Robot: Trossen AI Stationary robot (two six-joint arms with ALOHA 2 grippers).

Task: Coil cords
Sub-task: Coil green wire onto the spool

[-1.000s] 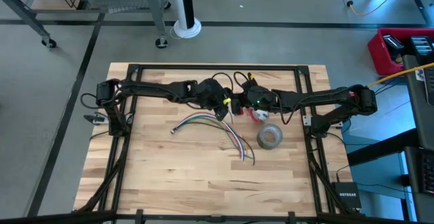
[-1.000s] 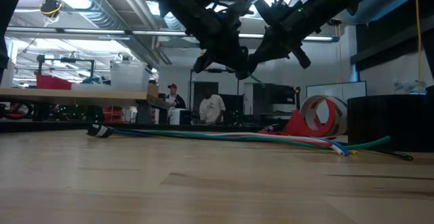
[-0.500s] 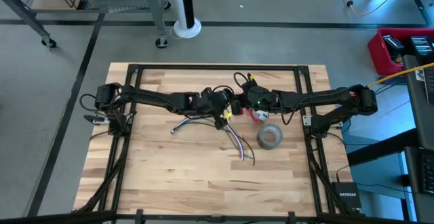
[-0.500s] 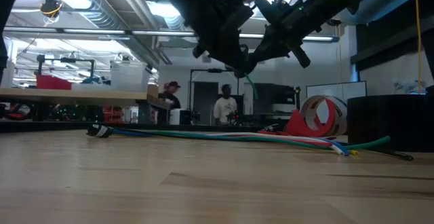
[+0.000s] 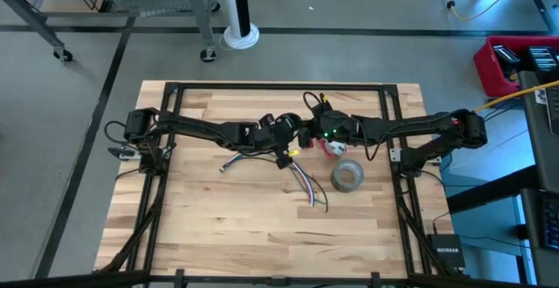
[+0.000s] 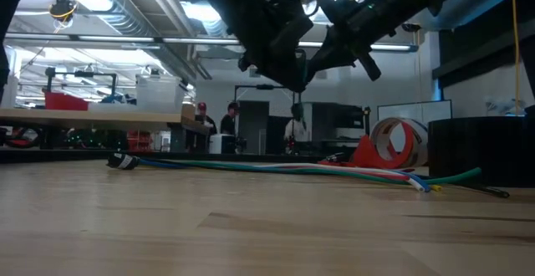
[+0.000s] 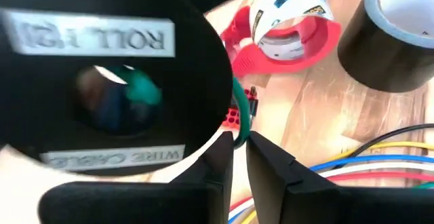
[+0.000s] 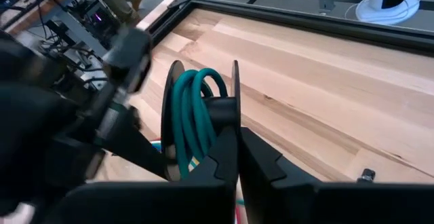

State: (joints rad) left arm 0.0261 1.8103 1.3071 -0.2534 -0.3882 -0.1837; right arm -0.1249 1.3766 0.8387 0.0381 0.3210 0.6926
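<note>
A black spool (image 8: 203,115) with dark green wire (image 8: 195,105) wound on it hangs above the table's middle; its labelled flange (image 7: 102,88) fills the left wrist view. My right gripper (image 5: 308,137) is shut on the spool. My left gripper (image 5: 291,148) is right beside the spool, shut on the green wire's loose stretch (image 7: 238,119). The multicoloured cord bundle (image 5: 301,183) lies flat on the table under both grippers. It also shows in the low view (image 6: 276,167). My left gripper pinches the green wire's loose stretch (image 7: 239,130) between its two fingertips, just beside the spool's flange. The wire runs from there back behind the flange, clear of the table. My right gripper pinches one flange of the spool at its rim (image 8: 234,125) between its two fingers. The spool is lifted clear of the table, its flanges upright and its axle level.
A grey tape roll (image 5: 347,176) lies flat to the right of the bundle. A red tape dispenser (image 5: 330,147) sits just beyond it, under my right arm. The near half of the table is bare wood. People stand far off in the room behind.
My left gripper has turned nearly in place, staying close to the spool. The short piece of green wire that hung below the two grippers in the low view no longer shows there. My right gripper has kept the spool in place.
</note>
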